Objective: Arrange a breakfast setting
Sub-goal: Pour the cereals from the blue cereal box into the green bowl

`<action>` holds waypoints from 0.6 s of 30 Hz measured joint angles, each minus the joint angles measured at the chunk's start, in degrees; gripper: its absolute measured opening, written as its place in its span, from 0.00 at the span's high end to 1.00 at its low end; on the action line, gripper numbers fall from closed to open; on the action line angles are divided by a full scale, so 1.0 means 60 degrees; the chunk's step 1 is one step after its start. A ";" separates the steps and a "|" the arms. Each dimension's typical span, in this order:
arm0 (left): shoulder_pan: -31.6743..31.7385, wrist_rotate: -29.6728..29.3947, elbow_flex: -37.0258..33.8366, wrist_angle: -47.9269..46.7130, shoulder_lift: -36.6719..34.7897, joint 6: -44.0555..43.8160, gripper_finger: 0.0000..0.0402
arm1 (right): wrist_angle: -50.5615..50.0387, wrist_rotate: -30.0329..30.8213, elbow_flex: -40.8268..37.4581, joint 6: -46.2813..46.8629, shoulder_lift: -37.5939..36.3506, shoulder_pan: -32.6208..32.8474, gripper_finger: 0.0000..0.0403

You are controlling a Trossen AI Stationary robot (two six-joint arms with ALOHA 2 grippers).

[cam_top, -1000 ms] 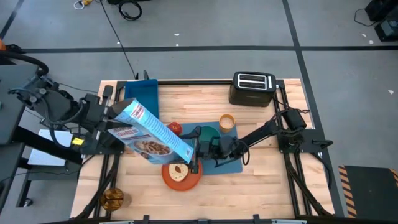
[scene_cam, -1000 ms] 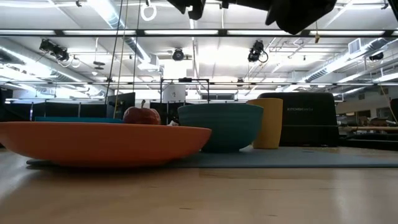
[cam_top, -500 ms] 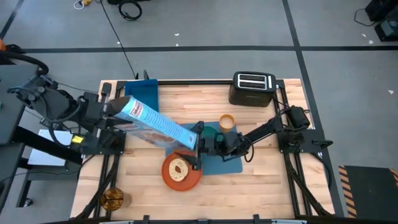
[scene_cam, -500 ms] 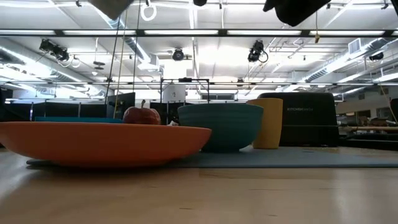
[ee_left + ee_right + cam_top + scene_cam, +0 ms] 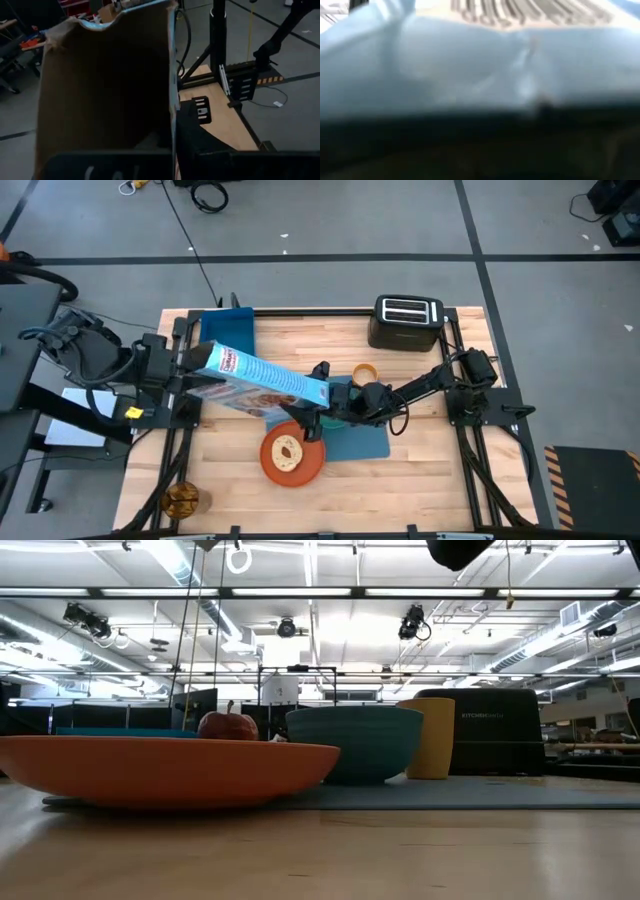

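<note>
While both arms reach inward, cereal box tilted over bowl.

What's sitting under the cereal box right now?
Beneath the raised cereal box, the placemat and plate edge show. It hides most of the bowl and apple from above.

Teal bowl under cereal box
</note>
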 joint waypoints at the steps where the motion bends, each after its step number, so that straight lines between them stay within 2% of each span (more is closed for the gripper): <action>1: 0.0000 -0.0038 0.0001 0.0034 0.0019 0.0042 0.98 | 0.0054 0.0000 0.0000 -0.0008 0.0000 0.0006 0.28; 12: 0.0000 -0.0338 0.0004 0.0094 0.0033 0.0584 0.92 | 0.0446 0.0417 0.0007 -0.0757 0.0001 0.0160 0.61; 15: 0.0000 -0.0430 0.0000 0.0097 0.0018 0.0868 0.91 | 0.0483 0.0776 -0.0007 -0.1153 -0.0061 0.0328 0.67; 18: 0.0000 -0.0430 0.0051 0.0097 -0.0093 0.0968 0.86 | 0.0513 0.1179 -0.0221 -0.1367 -0.0342 0.0552 0.69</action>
